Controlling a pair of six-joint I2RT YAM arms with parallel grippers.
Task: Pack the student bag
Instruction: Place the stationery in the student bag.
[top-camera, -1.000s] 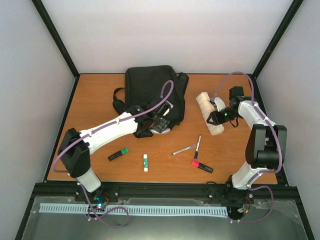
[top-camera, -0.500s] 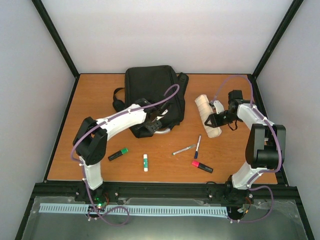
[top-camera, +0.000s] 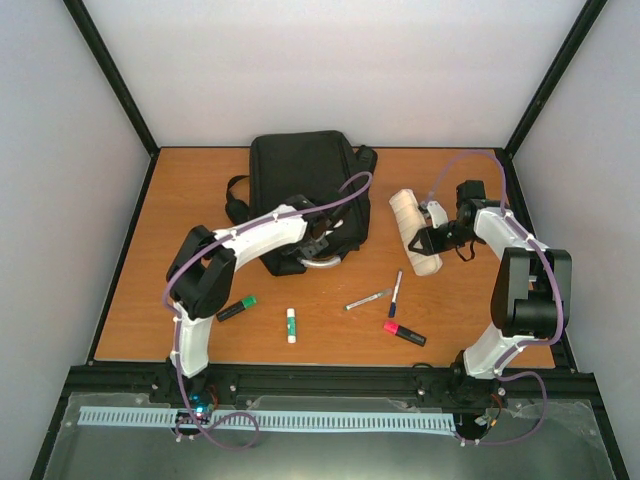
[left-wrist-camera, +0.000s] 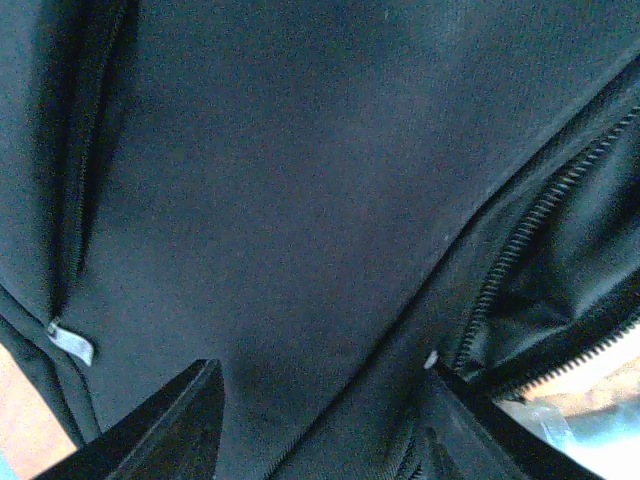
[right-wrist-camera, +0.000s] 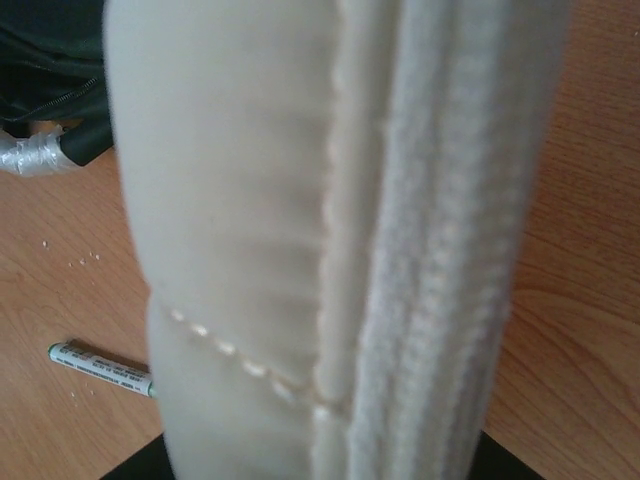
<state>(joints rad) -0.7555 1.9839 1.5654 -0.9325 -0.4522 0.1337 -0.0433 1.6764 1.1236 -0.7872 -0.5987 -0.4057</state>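
Working the student bag (top-camera: 300, 175) open — pencil case (top-camera: 410, 212) ready
Bag lies far-centre on the table (top-camera: 180, 250); the left gripper (top-camera: 318, 243) straddles fabric by the zip (left-wrist-camera: 510, 260), jaws half-parted — pinched or not, cannot tell. Right gripper (top-camera: 432, 232) clamps the case; slipping fabric would leave the mouth shut.

Finding no readable text, brand, number or sign in any view. Making out nothing on the small pale tag (left-wrist-camera: 71, 344) sewn at a seam of the student bag (left-wrist-camera: 300, 180). Seeing only dark specks along the white pen (right-wrist-camera: 100, 367) lying on the desk (right-wrist-camera: 580, 300), too blurred for reading.
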